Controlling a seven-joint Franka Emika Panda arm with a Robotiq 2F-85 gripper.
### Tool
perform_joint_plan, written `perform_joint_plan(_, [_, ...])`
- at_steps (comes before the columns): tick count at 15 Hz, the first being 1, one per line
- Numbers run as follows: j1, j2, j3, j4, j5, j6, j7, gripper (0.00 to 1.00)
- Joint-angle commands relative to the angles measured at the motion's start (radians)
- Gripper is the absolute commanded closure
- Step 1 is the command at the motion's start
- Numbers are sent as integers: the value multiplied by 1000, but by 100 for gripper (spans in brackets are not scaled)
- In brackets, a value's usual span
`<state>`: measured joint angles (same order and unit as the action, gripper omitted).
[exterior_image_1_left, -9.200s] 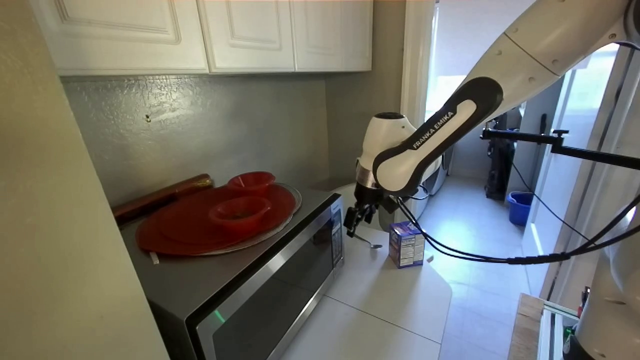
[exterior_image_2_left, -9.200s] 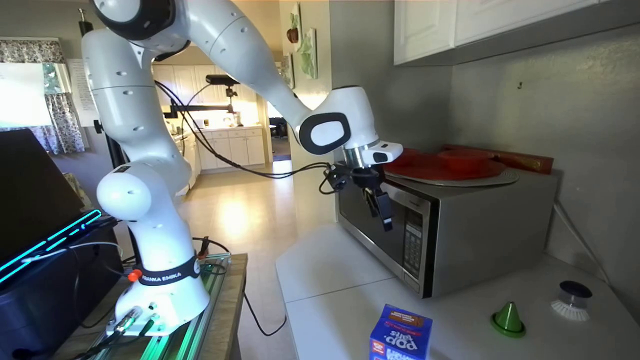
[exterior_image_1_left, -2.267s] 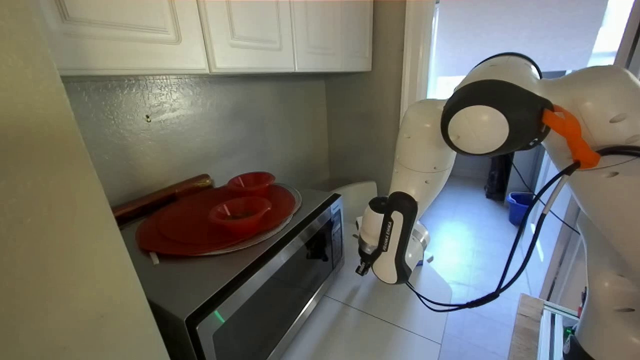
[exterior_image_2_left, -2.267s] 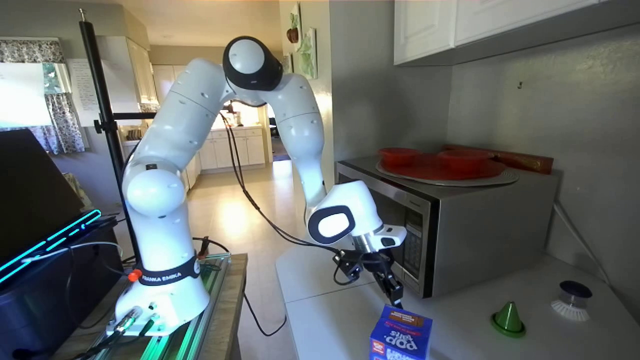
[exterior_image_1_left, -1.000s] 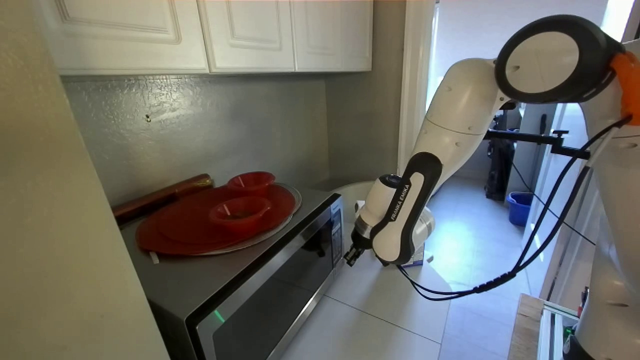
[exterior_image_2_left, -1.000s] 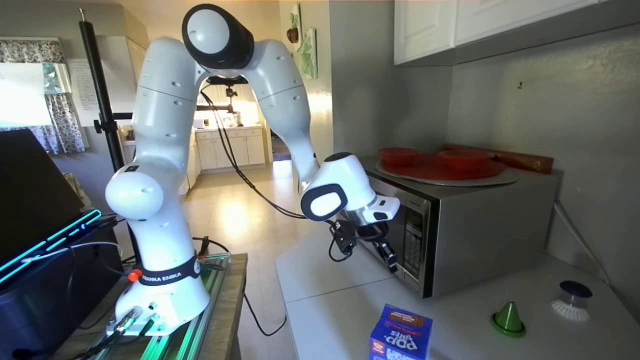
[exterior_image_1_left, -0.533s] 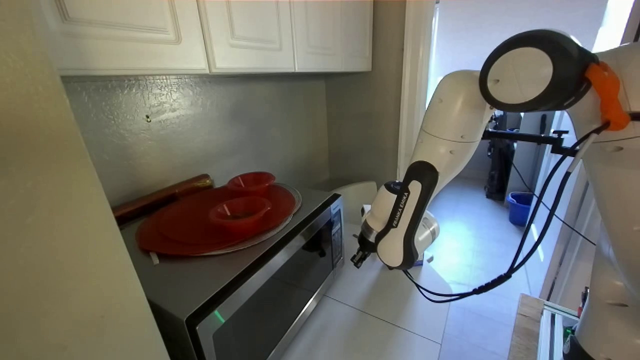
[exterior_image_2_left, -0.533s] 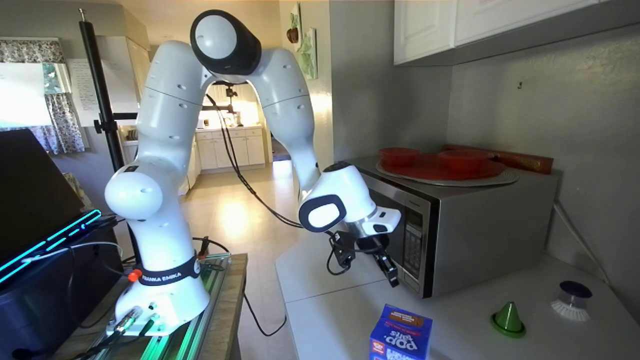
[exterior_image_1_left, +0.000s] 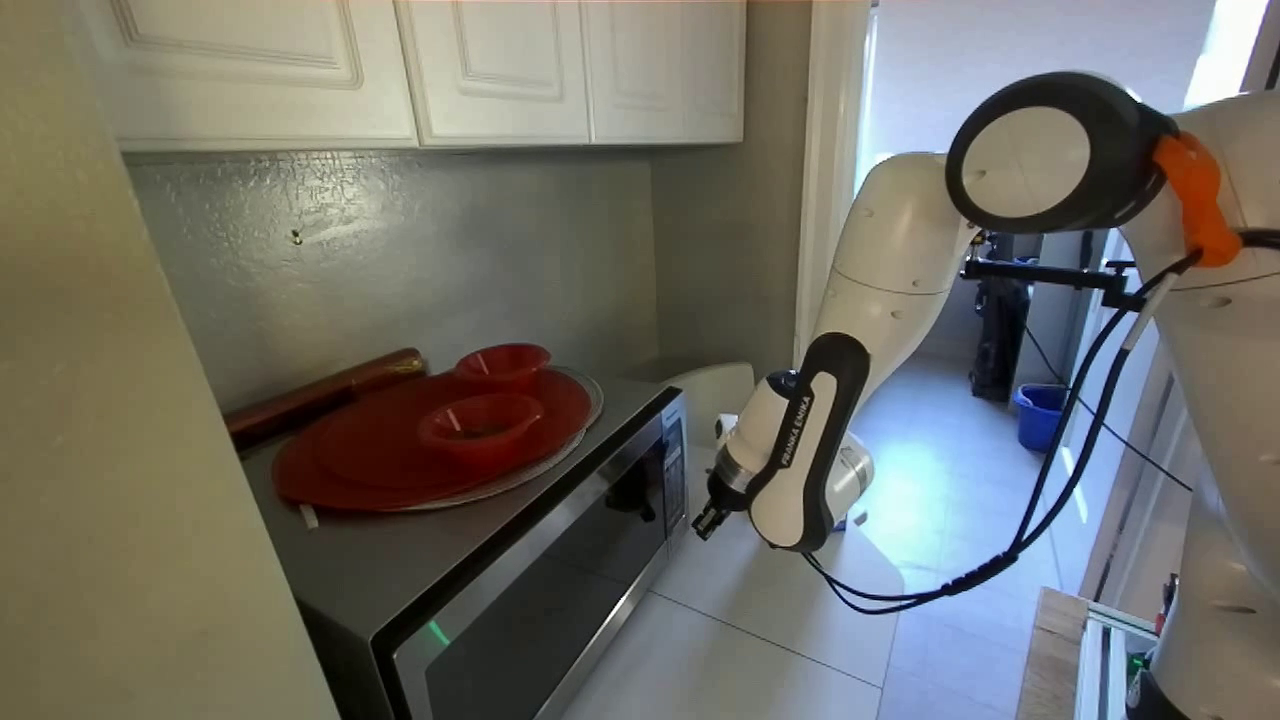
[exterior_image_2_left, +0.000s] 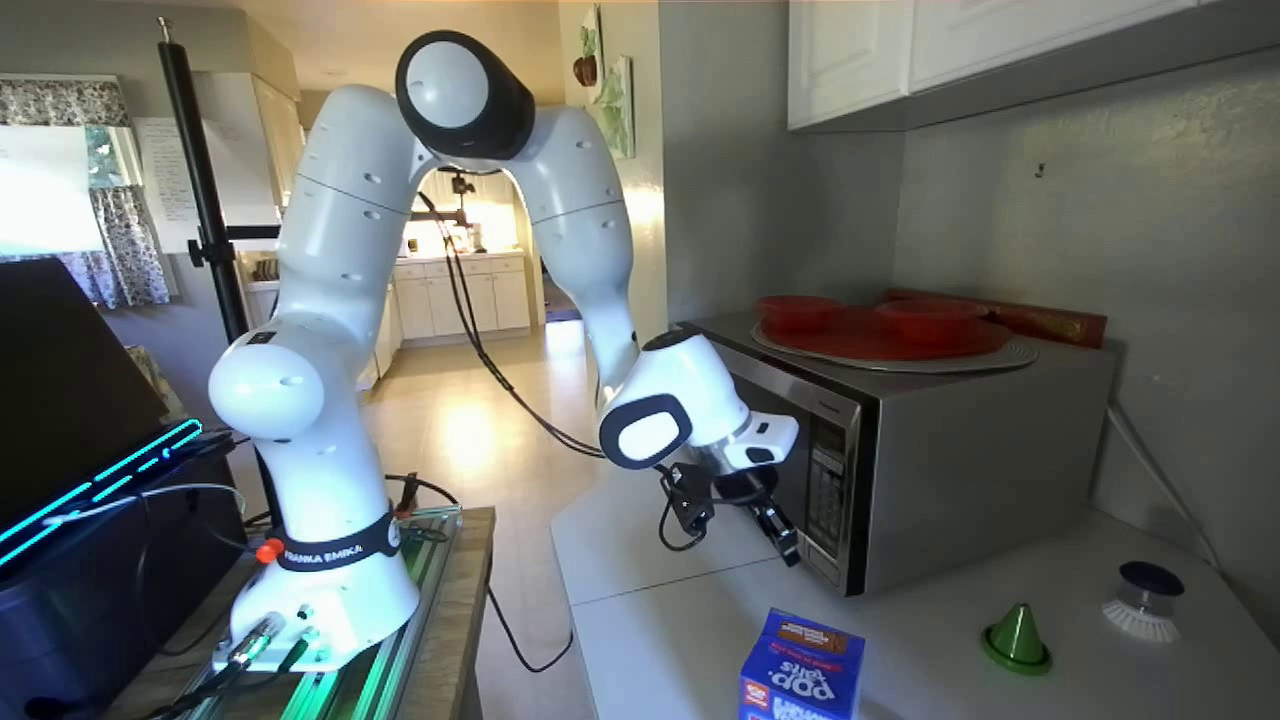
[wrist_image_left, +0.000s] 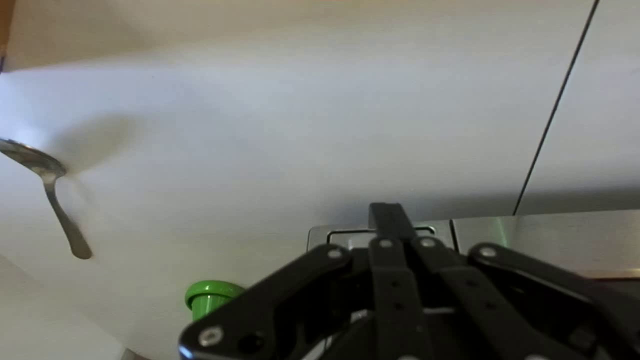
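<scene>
Countertop (exterior_image_2_left: 670, 640); closed fingers (wrist_image_left: 386, 221) near microwave (exterior_image_2_left: 990, 480) (arm (exterior_image_1_left: 890, 260): "FRANKA EMIKA").

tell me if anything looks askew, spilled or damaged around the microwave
No spill or damage shows. In an exterior view, the flat red ware on the microwave looks askew: it sits off-centre on a round pale mat, whose rim shows along one side but not the opposite.

The hand (exterior_image_2_left: 789, 556) hangs lower than nine seconds ago.
</scene>
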<state>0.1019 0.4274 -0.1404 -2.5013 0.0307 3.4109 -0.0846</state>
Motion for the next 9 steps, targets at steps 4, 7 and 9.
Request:
perform_joint_plan(4, [1,70,-6,62,5,29,0,100])
perform_joint_plan(7, [-10,82,9,79,-1,30,7,100])
perform_joint_plan(9, [-6,96,8,94,1,32,7,100])
